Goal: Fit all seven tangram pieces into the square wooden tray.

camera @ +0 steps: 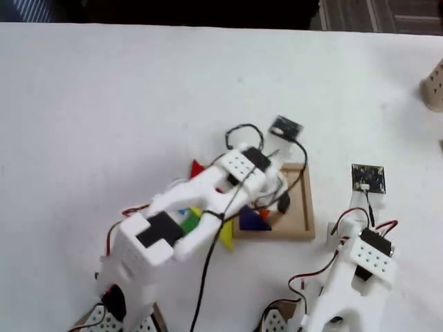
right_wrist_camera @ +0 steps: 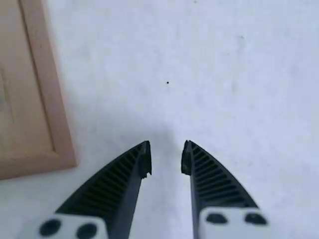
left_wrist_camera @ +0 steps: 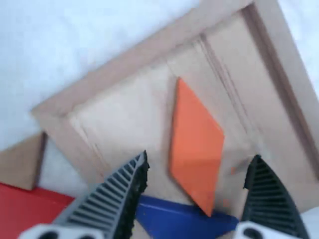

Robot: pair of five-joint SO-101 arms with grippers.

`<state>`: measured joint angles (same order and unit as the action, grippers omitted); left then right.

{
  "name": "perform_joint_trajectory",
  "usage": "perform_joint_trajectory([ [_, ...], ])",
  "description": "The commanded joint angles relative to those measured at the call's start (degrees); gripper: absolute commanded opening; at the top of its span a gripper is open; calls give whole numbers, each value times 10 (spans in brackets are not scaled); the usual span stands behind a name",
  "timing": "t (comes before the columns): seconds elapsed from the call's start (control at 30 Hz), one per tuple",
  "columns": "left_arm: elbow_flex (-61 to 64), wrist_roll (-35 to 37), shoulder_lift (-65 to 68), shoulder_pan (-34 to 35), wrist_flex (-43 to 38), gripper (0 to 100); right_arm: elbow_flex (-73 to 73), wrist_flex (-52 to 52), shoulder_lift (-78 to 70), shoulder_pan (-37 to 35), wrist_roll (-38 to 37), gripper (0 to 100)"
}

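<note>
**Fig.** Left pincer (left_wrist_camera: 199, 159) poised over the square wooden tray (left_wrist_camera: 124, 59). Its jaws are spread wide, one on either side of the near end of the flat orange parallelogram piece (left_wrist_camera: 194, 134). The piece lies on the tray floor, and neither jaw appears to touch it. The wide spread leaves room to close on or nudge the piece. Its slanted lie, away from the tray's rim, suggests it needs turning to sit flush.

A flat dark-blue piece (left_wrist_camera: 174, 216) meets the parallelogram's tip, apparently inside the tray; whether the two overlap cannot be told.

Outside the tray, on the white surface (camera: 104, 104) past the rim under the left arm, lie a red triangular piece (camera: 196, 168), a yellow piece (camera: 225, 236) and a green piece (camera: 190, 223). The arm partly hides them. They sit close to the tray, presumably to keep reaches short.

Right pincer (right_wrist_camera: 166, 147) hangs over bare surface just outside the tray's opposite rim. Its jaws are slightly apart and hold nothing. It is probably parked clear of the working arm.
</note>
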<state>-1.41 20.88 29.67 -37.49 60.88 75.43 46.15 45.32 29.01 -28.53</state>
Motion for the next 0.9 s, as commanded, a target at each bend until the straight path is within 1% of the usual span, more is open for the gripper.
perform_joint_trajectory([
  [0.0, -26, 5, -7, 44, 0, 316, -2, -4, 16, -6, -7, 108],
  [0.07, -37, 6, -2, 62, 3, 312, -2, -4, 16, -6, -7, 108],
  [0.13, -40, 6, -2, 78, 1, 277, -2, -4, 16, -6, -7, 108],
  [0.3, -41, 3, -4, 100, 0, 104, -2, -4, 16, -6, -7, 108],
  [0.4, -41, 2, -7, 100, 2, 37, -2, -4, 16, -6, -7, 108],
  [0.73, -94, 2, -7, 102, 72, 46, -2, -4, 15, -6, -7, 108],
  [0.87, -100, 2, -7, 102, 80, 43, -2, -5, 15, -6, -7, 108],
])
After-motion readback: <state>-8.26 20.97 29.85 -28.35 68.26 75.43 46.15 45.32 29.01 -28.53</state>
